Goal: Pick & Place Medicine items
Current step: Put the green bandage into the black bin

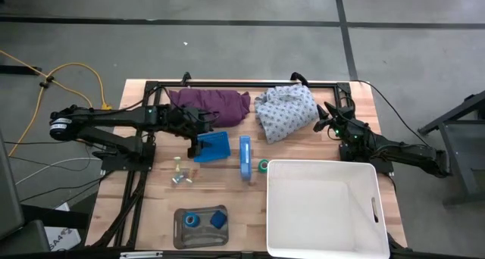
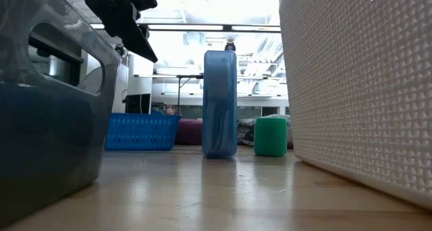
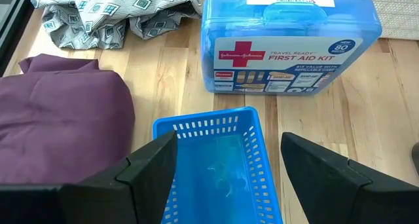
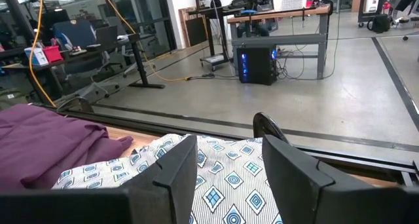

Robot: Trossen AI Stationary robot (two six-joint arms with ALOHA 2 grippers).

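Several tiny pale vials (image 1: 180,174) lie on the wooden table. A green roll (image 1: 263,166) stands on end beside a blue first aid kit (image 1: 245,157) that stands on its edge. A blue roll (image 1: 192,219) and a small blue block (image 1: 219,219) lie in a grey tray (image 1: 182,236) at the near edge. My left gripper (image 1: 195,144) hangs open above a blue mesh basket (image 3: 216,165), slanting down, touching nothing. My right gripper (image 1: 326,126) waits open and level at the far right, over a patterned cloth (image 4: 222,178).
A large white bin (image 1: 322,206) fills the near right. A purple cloth (image 1: 212,104) and the patterned cloth (image 1: 286,111) lie along the far edge. In the low view the grey tray (image 2: 47,103) and the bin wall (image 2: 358,89) flank the kit (image 2: 220,103).
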